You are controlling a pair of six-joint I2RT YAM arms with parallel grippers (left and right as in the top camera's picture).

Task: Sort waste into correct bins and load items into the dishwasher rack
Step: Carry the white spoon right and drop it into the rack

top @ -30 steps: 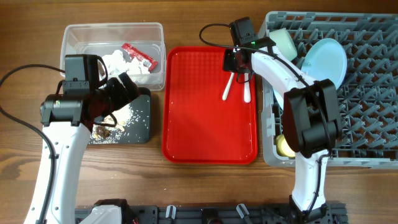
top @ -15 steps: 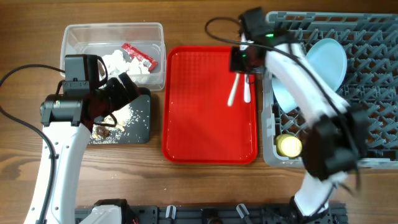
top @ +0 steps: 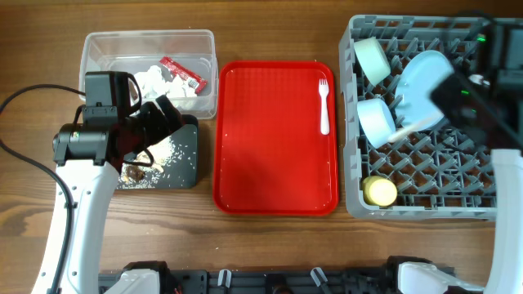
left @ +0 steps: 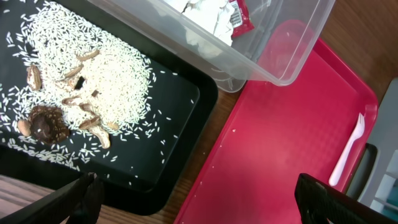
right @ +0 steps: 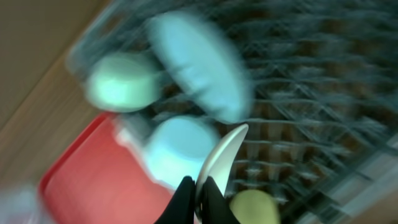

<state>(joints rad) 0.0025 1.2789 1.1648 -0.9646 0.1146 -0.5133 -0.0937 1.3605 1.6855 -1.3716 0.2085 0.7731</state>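
My right gripper (right: 200, 190) is shut on the white spoon (right: 222, 149) and holds it above the grey dishwasher rack (top: 458, 192), blurred by motion in the overhead view (top: 448, 96). The rack holds the pale green bowl (top: 372, 57), light blue bowl (top: 377, 118) and light blue plate (top: 425, 73). The white fork (top: 324, 102) lies on the red tray (top: 270, 163). My left gripper (left: 205, 208) is open and empty over the black tray (top: 186, 167) with food scraps (left: 93, 81). The clear tub (top: 91, 49) holds tissue (top: 151, 82) and the red wrapper (top: 181, 72).
A yellow-green round object (top: 380, 190) sits in the rack's front left corner. The left arm's cable (top: 24, 98) loops over the wooden table at the far left.
My right gripper has lifted the spoon off the red tray and swung right over the rack. The fork stays on the tray. The left arm has not moved.
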